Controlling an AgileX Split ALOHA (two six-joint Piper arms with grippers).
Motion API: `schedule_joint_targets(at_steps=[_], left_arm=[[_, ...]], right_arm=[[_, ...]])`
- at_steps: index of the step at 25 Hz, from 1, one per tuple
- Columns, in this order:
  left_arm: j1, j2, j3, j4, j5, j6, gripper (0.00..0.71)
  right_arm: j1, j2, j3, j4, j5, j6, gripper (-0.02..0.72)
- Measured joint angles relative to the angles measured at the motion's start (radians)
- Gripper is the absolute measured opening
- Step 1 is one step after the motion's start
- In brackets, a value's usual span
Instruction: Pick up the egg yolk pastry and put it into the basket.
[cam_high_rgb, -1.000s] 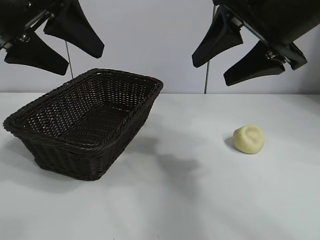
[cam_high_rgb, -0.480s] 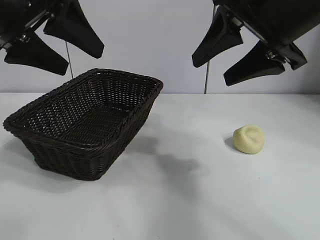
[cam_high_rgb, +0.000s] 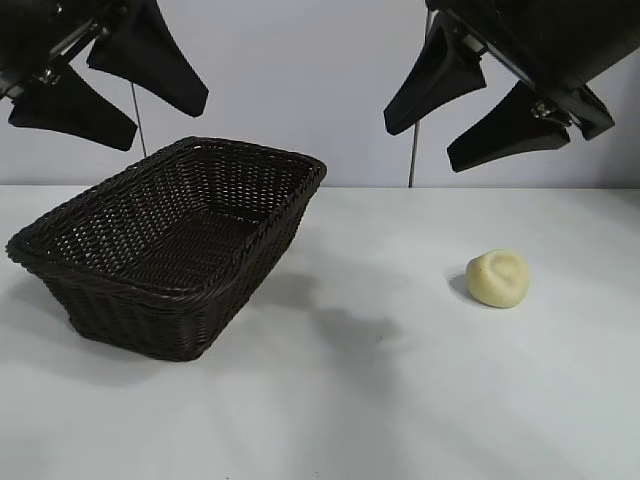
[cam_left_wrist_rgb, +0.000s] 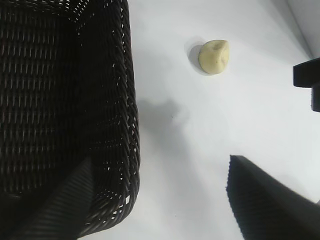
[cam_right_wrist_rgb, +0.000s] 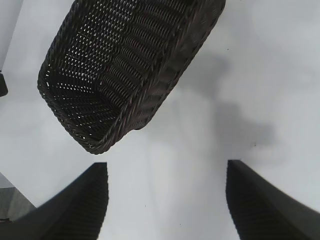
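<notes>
1. White bench (cam_high_rgb: 400, 400) in the foreground, bare laminate by the look of it.
2. Basket (cam_high_rgb: 170, 240) sits on the bench's left side, nothing in it as far as the weave lets me see.
3. Egg yolk pastry (cam_high_rgb: 498, 278) lies on the bench at right, dimple up, well apart from the basket and touching nothing else.
4. Right tool (cam_high_rgb: 470, 105) hangs high above the pastry area, fingers spread wide, holding nothing. Its wrist view shows the basket but not the pastry, so probably not lined up over it.
5. Left tool (cam_high_rgb: 110, 85) hangs high over the basket's far left corner, fingers also spread, holding nothing.
6. Progress: nothing done. Reach, grasp, carry and drop are all left. Right tool is the nearer one for the pick.
</notes>
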Motion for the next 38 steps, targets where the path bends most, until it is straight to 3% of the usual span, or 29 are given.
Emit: schedule_joint_targets(at_steps=[6, 12, 22, 27, 31, 34, 38], left_arm=[[0.000, 0.000, 0.000, 0.000, 0.026, -0.091, 0.540], [0.001, 0.000, 0.000, 0.038, 0.048, -0.500, 0.540], [-0.001, 0.000, 0.000, 0.487, 0.174, -1.189, 0.540], [-0.072, 0.000, 0.000, 0.575, 0.153, -1.424, 0.540], [-0.136, 0.000, 0.000, 0.729, 0.133, -1.683, 0.540], [-0.156, 0.000, 0.000, 0.824, 0.133, -1.810, 0.540], [-0.160, 0.000, 0.000, 0.851, 0.108, -1.865, 0.540]], right_arm=[[0.000, 0.000, 0.000, 0.000, 0.000, 0.000, 0.486], [0.000, 0.000, 0.000, 0.000, 0.000, 0.000, 0.486], [0.000, 0.000, 0.000, 0.000, 0.000, 0.000, 0.486], [0.000, 0.000, 0.000, 0.000, 0.000, 0.000, 0.486], [0.000, 0.000, 0.000, 0.000, 0.000, 0.000, 0.486], [0.000, 0.000, 0.000, 0.000, 0.000, 0.000, 0.486], [0.000, 0.000, 0.000, 0.000, 0.000, 0.000, 0.486]])
